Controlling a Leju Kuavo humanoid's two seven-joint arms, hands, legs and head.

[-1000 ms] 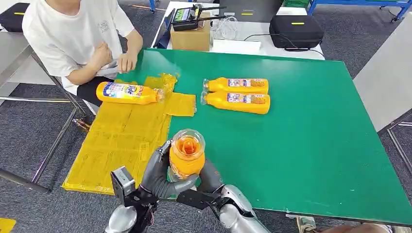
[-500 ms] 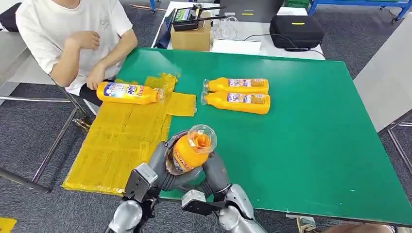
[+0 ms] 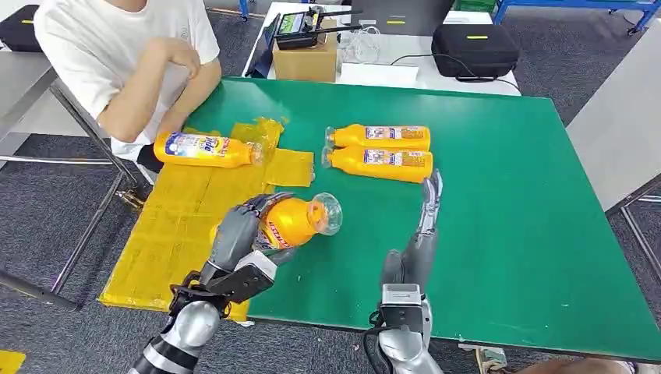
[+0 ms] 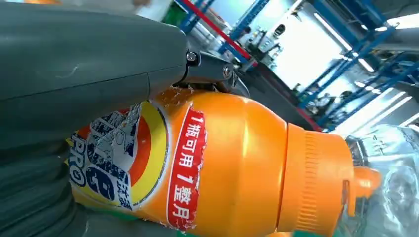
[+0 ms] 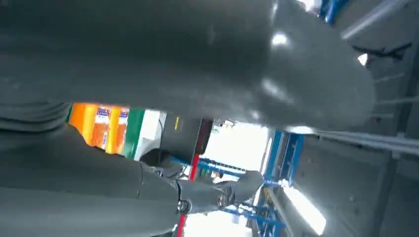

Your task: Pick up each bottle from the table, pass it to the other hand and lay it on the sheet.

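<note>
Handover done: a second ago both hands clasped the upright bottle (image 3: 298, 222); now we see our left hand (image 3: 238, 234) gripping it alone, tipped on its side, cap toward 3 o'clock, over the sheet (image 3: 187, 226) edge. Right hand (image 3: 417, 249) has let go, fingers straight and spread, holding nothing. One bottle on the sheet (image 3: 204, 149) at 10 o'clock; two bottles (image 3: 380, 153) wait at 12 o'clock on the table (image 3: 530, 234). Laying down comes next, we judge.
</note>
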